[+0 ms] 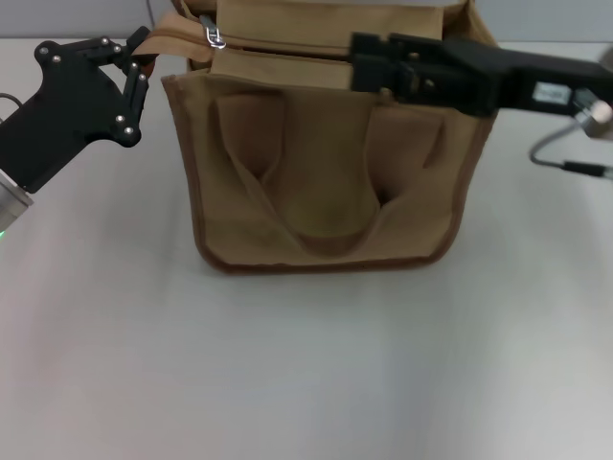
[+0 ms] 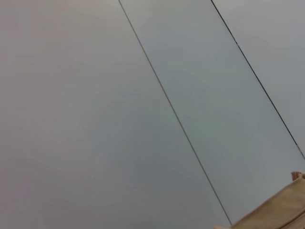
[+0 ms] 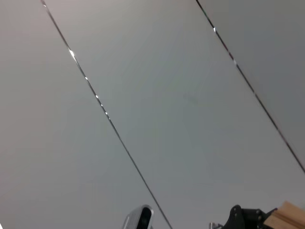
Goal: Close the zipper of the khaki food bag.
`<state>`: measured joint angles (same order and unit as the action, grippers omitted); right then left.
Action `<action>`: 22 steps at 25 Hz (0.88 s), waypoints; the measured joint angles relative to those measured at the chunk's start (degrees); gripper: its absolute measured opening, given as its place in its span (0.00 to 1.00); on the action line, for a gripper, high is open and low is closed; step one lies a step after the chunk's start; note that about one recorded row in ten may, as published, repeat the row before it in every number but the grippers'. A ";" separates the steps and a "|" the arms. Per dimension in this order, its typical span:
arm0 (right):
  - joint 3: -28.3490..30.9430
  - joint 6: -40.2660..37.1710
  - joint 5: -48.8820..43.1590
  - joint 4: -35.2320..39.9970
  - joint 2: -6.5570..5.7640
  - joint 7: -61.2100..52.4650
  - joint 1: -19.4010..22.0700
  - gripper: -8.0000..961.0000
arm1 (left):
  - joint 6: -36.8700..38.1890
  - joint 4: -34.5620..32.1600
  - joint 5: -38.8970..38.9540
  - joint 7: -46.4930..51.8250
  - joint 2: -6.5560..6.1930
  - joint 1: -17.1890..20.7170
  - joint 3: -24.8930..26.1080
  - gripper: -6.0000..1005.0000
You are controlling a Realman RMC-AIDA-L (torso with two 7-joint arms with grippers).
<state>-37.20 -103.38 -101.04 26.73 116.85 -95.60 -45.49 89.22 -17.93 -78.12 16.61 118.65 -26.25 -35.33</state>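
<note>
The khaki food bag (image 1: 326, 182) stood upright on the white table (image 1: 287, 383), toward the far side of the scene, its front pocket and one loop handle facing near. The zipper (image 1: 182, 38) ran along the bag's top, and its silver pull tab (image 1: 215, 36) lay near the far-left end of that line.

The left gripper (image 1: 139, 59) sat at the bag's upper left corner, its fingers clenched on the tan fabric tail at the end of the zipper. The right gripper (image 1: 369, 62) reached in from the right across the top of the bag. Its fingers were parted, but whether it touched the fabric could not be told.

The main risk appeared to be distance: the right gripper was well apart from the pull tab, and the tab was small and flat, so a pinch could easily miss or slide off. If the left gripper's hold on the tail slackened, the soft canvas would probably bunch and the slider jam. A hard pull to the right might also drag or tip the whole bag.
</note>
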 joint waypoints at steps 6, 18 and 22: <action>-2.05 3.17 -0.49 2.85 -0.05 -8.65 -2.34 0.79 | 0.20 0.00 0.46 0.00 0.00 0.19 0.05 0.02; -5.69 13.36 -0.62 2.92 -0.02 -22.96 -6.35 0.79 | 1.49 0.04 0.87 -0.09 0.00 0.58 0.09 0.02; -8.01 17.04 -0.45 2.66 0.25 -26.90 -8.18 0.79 | 1.20 0.09 0.87 -0.09 0.04 0.67 0.09 0.02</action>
<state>-45.21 -86.34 -101.49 29.39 117.10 -122.50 -53.67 90.42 -17.84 -77.25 16.52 118.69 -25.58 -35.24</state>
